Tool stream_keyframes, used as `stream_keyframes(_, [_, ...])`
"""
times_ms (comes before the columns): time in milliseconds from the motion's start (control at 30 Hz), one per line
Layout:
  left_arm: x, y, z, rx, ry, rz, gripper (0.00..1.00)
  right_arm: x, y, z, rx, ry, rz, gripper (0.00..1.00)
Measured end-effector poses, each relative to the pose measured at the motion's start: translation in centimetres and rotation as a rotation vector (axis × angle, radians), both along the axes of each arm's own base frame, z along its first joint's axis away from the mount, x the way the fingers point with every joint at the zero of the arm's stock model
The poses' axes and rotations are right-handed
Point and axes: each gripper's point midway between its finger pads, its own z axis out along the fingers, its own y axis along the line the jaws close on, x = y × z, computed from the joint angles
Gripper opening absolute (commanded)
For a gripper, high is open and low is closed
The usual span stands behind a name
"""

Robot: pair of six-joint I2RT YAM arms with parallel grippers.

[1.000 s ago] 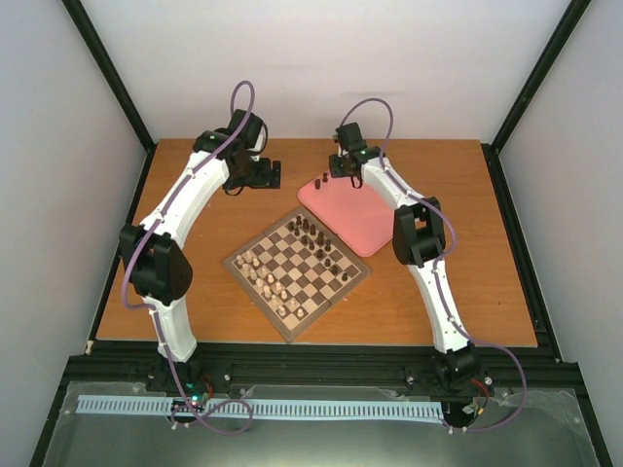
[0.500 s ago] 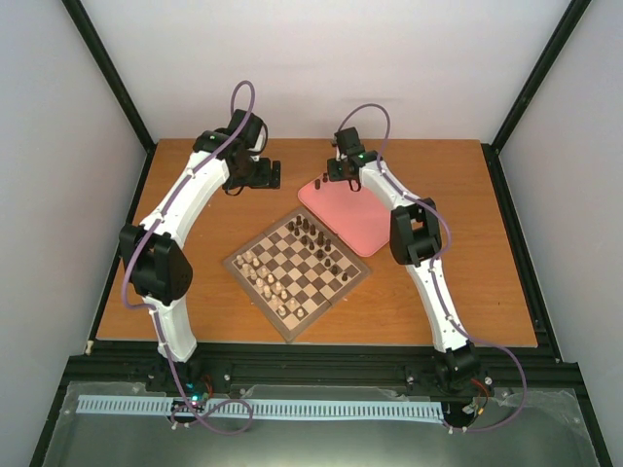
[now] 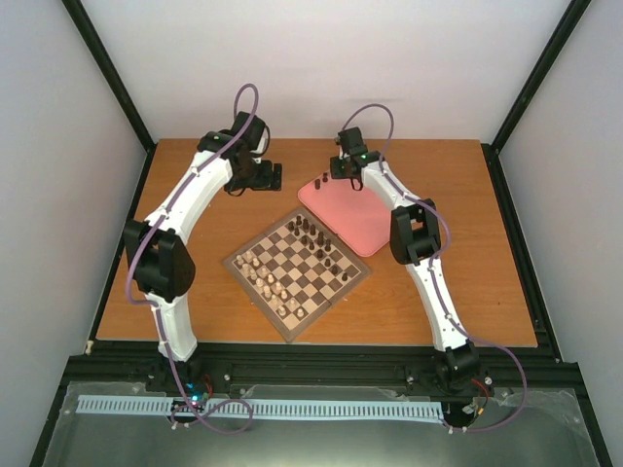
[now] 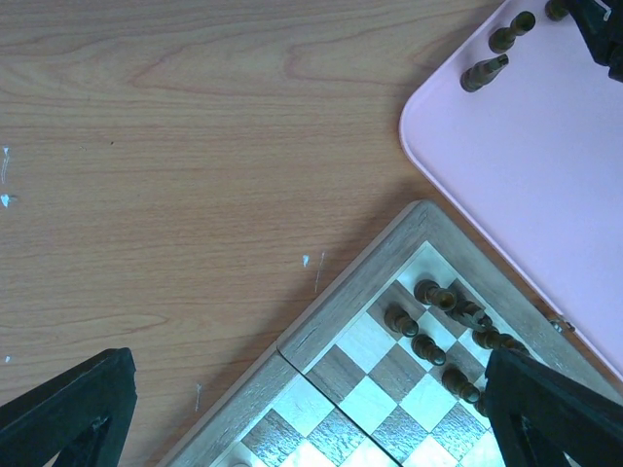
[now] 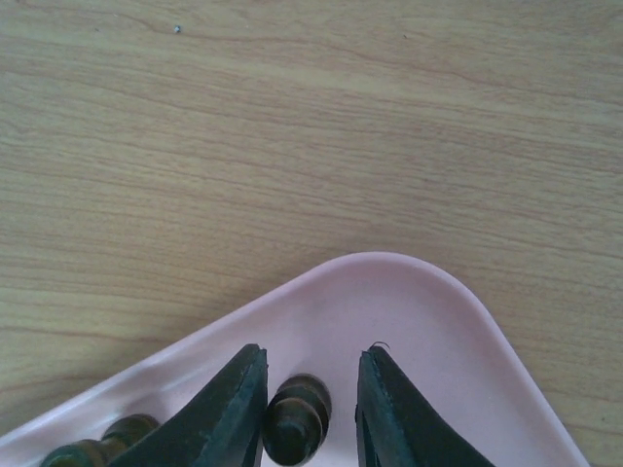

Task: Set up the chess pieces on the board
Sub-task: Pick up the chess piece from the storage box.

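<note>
The board (image 3: 255, 300) lies diagonally at mid-table, with several dark chess pieces (image 3: 316, 238) on its far-right squares. More dark pieces (image 3: 319, 181) stand at the far left corner of the pink tray (image 3: 355, 219). My right gripper (image 3: 341, 171) is low over that corner. In the right wrist view its jaws (image 5: 311, 352) straddle one upright dark piece (image 5: 295, 418): the left finger is at the piece, and a gap remains on the right. My left gripper (image 3: 268, 175) hovers wide open beyond the board's far corner (image 4: 360, 282), with nothing between its fingers (image 4: 78, 409).
Pale chessmen (image 3: 263, 277) fill the board's near-left squares. Another dark piece (image 5: 107, 443) stands just left of the right gripper's left finger. In the left wrist view, two dark pieces (image 4: 484, 73) stand near the tray's edge (image 4: 419, 146), and board pieces (image 4: 428, 345) show between the fingers.
The right gripper's jaws have narrowed around the dark piece on the tray. The left arm has shifted slightly to the right.
</note>
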Motion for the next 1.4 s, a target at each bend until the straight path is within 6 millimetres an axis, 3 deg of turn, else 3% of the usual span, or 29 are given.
stream_keyframes(133, [0.1,0.0,-0.3,0.002,0.006,0.0,1.0,0.2,-0.4,-0.5,0.005,0.008,-0.01,0.21])
stream_keyframes(367, [0.4,-0.1,-0.5,0.003,0.008,0.0,1.0,0.5,-0.5,0.0,0.025,-0.004,-0.005,0.03])
stream_keyframes(633, [0.4,-0.2,-0.7,0.004,0.012,0.0,1.0,0.5,-0.3,0.1,0.027,-0.005,0.004,0.03])
stream_keyframes(800, [0.4,-0.2,-0.9,0.003,0.012,-0.001,1.0,-1.0,-0.4,1.1,0.016,0.013,0.011,0.03])
stream_keyframes(933, [0.1,-0.2,-2.0,0.004,0.032,-0.003,1.0,-3.2,0.0,4.3,0.003,0.002,0.022,0.03])
stream_keyframes(1167, [-0.3,-0.2,-2.8,0.0,0.051,-0.007,1.0,-10.5,-0.2,11.1,0.009,-0.031,0.038,0.03])
stream_keyframes(1267, [-0.2,-0.4,-2.4,-0.01,0.037,-0.009,1.0,-14.0,-1.5,11.7,0.004,-0.014,0.032,0.03])
stream_keyframes(1400, [-0.3,-0.3,-1.9,-0.013,0.024,-0.009,1.0,-18.6,-3.0,10.3,-0.017,0.048,0.031,0.03])
